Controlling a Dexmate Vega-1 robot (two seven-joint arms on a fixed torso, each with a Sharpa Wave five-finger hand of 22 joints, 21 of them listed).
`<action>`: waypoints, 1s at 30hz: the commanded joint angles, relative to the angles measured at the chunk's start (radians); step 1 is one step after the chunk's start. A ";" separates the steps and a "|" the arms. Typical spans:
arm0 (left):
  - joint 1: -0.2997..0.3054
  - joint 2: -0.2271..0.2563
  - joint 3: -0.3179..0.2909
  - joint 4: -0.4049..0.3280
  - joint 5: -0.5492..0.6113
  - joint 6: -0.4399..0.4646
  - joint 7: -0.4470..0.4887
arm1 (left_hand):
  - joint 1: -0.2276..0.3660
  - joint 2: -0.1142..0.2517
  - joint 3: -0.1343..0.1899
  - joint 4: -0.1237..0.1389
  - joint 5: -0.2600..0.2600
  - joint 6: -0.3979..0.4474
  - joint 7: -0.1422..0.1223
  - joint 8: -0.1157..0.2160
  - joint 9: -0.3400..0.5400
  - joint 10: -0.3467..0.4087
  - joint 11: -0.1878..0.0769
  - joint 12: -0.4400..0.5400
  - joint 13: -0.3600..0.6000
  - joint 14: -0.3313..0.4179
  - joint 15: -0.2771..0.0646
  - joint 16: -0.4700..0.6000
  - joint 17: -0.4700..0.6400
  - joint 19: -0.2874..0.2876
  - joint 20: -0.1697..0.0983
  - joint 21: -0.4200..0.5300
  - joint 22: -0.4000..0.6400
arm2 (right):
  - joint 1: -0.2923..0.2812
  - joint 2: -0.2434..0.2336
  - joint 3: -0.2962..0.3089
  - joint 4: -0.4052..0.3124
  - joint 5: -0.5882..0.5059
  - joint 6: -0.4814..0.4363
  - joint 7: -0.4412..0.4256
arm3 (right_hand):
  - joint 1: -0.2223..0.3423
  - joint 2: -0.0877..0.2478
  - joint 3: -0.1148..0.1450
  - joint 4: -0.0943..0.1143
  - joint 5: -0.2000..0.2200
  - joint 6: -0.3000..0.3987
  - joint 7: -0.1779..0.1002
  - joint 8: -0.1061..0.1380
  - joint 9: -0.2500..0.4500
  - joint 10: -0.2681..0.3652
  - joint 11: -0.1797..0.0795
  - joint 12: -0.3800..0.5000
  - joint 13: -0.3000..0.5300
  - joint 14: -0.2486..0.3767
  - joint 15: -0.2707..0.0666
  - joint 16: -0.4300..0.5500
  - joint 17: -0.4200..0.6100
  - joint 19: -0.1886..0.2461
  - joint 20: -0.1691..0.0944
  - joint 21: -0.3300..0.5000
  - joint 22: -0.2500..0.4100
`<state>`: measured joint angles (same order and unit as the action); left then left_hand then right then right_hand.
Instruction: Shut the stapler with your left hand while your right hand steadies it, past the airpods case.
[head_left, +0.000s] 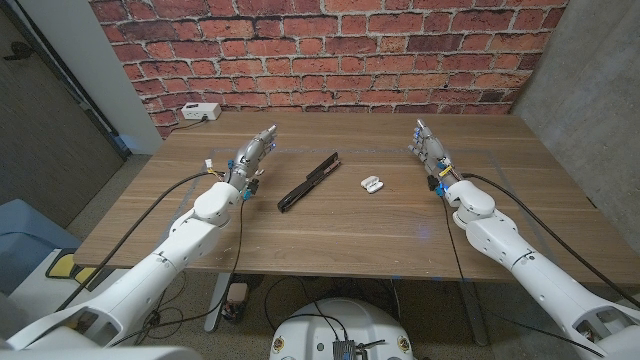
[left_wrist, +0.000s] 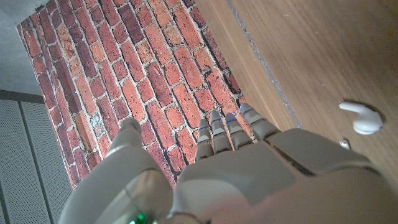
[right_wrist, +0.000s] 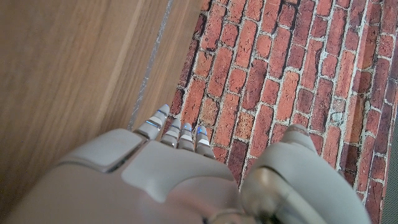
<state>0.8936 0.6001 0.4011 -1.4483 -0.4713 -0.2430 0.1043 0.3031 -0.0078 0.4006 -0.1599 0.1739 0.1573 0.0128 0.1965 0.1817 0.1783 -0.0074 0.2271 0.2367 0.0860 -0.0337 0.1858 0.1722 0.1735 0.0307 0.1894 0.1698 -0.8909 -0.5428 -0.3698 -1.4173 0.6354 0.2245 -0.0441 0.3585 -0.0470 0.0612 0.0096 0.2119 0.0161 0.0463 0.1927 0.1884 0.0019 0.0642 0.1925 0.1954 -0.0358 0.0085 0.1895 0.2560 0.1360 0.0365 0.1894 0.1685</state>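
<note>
— Left hand (head_left: 252, 157) status?
— I see it empty, fingers extended, left of centre; right hand (head_left: 428, 146) likewise, at right.
— Stapler (head_left: 309, 181)?
— Black, lying open mid-frame on the wooden table (head_left: 330, 235), with the airpods case (head_left: 372, 184) just right of it.

A wooden table (head_left: 330, 225) with a smooth, matt brown grain. On it lie a black stapler (head_left: 308, 182) with a dull finish and a glossy white plastic airpods case (head_left: 372, 184). Both hands, left (head_left: 252, 156) and right (head_left: 430, 149), wear smooth pale grey plastic shells. Behind stands a rough red brick wall (head_left: 330, 50).
</note>
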 joint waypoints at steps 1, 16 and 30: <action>0.027 -0.007 -0.006 -0.005 0.015 -0.047 0.018 | 0.018 -0.005 0.004 -0.008 0.005 0.015 0.004 0.005 0.000 0.012 -0.002 0.006 -0.001 0.016 -0.001 0.004 0.003 0.009 0.000 0.008 0.003 | -0.021 0.000 -0.002 -0.020 -0.012 0.013 -0.014 | 0.013 0.007 0.004 -0.008 0.004 0.010 -0.001 0.004 0.002 0.003 -0.007 0.007 0.001 0.004 -0.007 0.009 -0.003 0.025 -0.007 0.011 0.003; 0.076 -0.035 -0.008 -0.017 0.073 -0.101 0.098 | 0.084 -0.014 0.014 -0.010 0.006 0.071 0.005 0.009 0.000 0.077 0.013 0.018 -0.021 0.048 -0.009 0.002 0.002 0.042 -0.016 0.009 0.003 | -0.034 -0.021 -0.005 -0.049 -0.031 0.009 -0.015 | 0.024 0.014 0.008 -0.015 0.003 0.011 -0.004 0.005 0.002 0.003 -0.005 0.007 0.000 0.003 -0.010 0.009 -0.011 0.011 -0.008 0.004 0.003; 0.106 -0.019 0.000 -0.063 0.182 -0.066 0.190 | 0.175 -0.050 0.008 -0.006 0.005 0.063 -0.030 -0.006 0.000 0.131 -0.030 0.009 -0.038 0.164 -0.031 0.013 0.002 0.116 -0.009 0.015 0.004 | -0.018 -0.034 -0.008 -0.040 -0.045 0.000 -0.008 | 0.049 0.021 0.017 -0.029 0.003 0.009 -0.005 0.005 0.002 0.002 -0.008 0.006 0.000 0.004 -0.013 0.010 -0.018 0.009 -0.007 0.002 0.003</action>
<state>0.9740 0.5762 0.3963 -1.4779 -0.3650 -0.3316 0.2204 0.4649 -0.0564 0.4125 -0.1718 0.1739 0.2158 -0.0107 0.1885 0.1817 0.3103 -0.0362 0.2407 0.1951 0.2435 -0.0378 0.1970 0.1724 0.2803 0.0230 0.1973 0.1698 -0.9215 -0.5650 -0.3746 -1.4597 0.6023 0.2362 -0.0579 0.3941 -0.0275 0.0764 -0.0136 0.2119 0.0215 0.0409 0.1927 0.1884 0.0053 0.0608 0.1964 0.1955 -0.0269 -0.0003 0.1973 0.2367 0.1466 0.0287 0.1922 0.1701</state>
